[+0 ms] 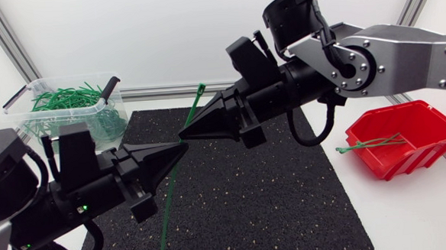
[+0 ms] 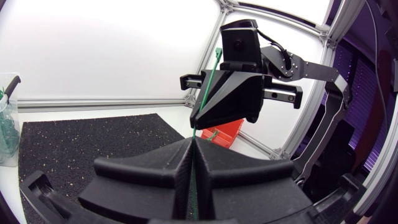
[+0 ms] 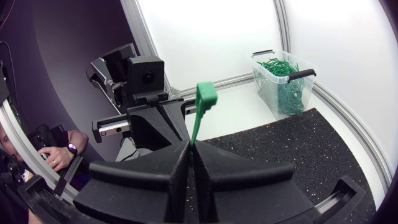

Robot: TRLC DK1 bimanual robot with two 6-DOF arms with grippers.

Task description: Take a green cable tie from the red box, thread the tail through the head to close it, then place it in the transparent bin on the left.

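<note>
Left gripper (image 1: 176,153) clamped on the cable tie (image 1: 200,89) mid-strap. Right gripper (image 1: 187,132) pinches it just above, head end free, over the mat (image 1: 288,206). Judged light, springy, slick: hold near head and tail. Red box (image 1: 408,157) at bench's right edge, bin (image 1: 60,78) at far-left corner.

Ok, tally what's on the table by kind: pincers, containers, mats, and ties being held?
Pincers: 2 (left pincer, right pincer)
Containers: 2 (red box, transparent bin)
Mats: 1 (black mat)
Held ties: 1 (green cable tie, both pincers shut on it)
Total: 6, loose ties uncounted.
</note>
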